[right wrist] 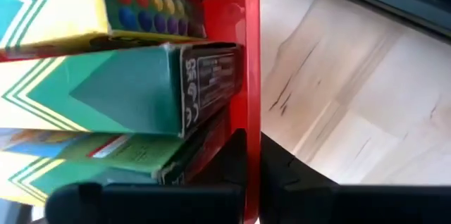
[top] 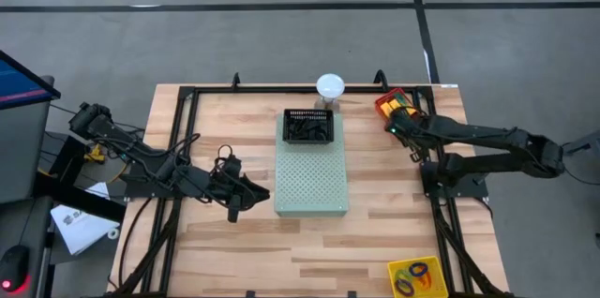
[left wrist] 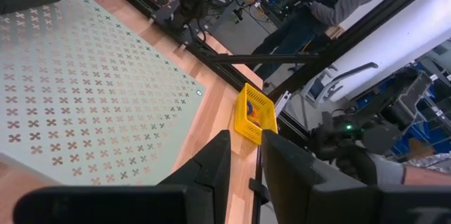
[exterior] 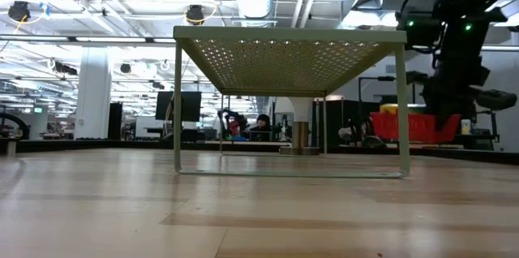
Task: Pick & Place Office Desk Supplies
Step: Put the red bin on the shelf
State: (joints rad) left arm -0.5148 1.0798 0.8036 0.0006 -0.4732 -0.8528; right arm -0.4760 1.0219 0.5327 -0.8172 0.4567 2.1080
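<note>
1. Close up, printed boxes (right wrist: 106, 90) stand packed in a red bin (top: 391, 103) at the desk's (top: 234, 242) far right corner.
2. Right gripper (right wrist: 252, 160) is clamped on the bin's wall.
3. Bands (top: 412, 277) lie in a yellow bin (top: 419, 276) at the near right corner.
4. Left gripper (top: 236, 212), fingers slightly apart and empty, hovers beside the green board (top: 311, 181).

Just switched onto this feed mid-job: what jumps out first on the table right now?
The pale-green perforated board fills the table's centre, with a black basket at its far end. At the far right corner the right gripper is shut on the wall of the red bin, which holds yellow-green and teal printed boxes. A yellow tray of coloured band loops sits at the near right corner, and the left gripper waits left of the board.
</note>
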